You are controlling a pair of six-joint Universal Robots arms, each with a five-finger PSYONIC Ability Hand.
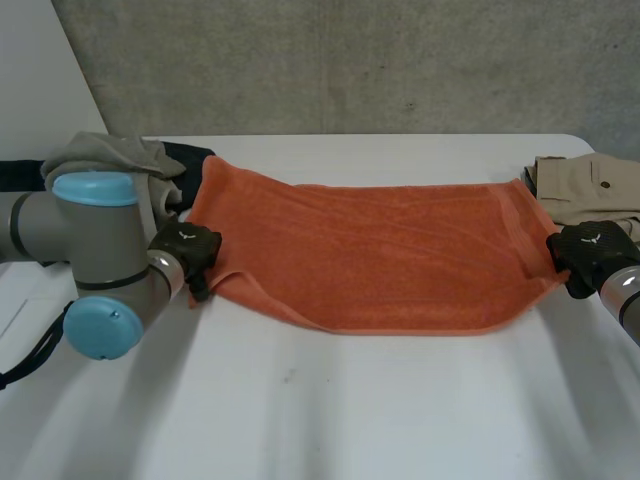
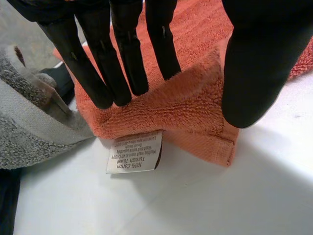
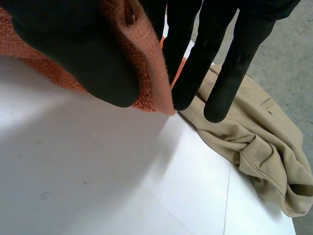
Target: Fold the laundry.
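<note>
An orange towel (image 1: 370,250) lies spread across the white table (image 1: 320,410). My left hand (image 1: 185,248) is at its near left corner. In the left wrist view the straight fingers (image 2: 122,54) rest on a raised fold of the towel (image 2: 195,107) and the thumb (image 2: 254,68) stands on the fold's other side, with a wide gap between them. A white care label (image 2: 134,152) sticks out under that corner. My right hand (image 1: 590,255) is at the near right corner. There the thumb (image 3: 73,49) and fingers pinch the towel's edge (image 3: 146,73).
A grey-beige garment (image 1: 110,155) and a dark one (image 1: 190,158) are heaped at the back left, close beside my left hand (image 2: 29,122). Folded beige trousers (image 1: 585,185) lie at the back right, just beyond my right hand (image 3: 254,132). Bare table stretches in front of the towel.
</note>
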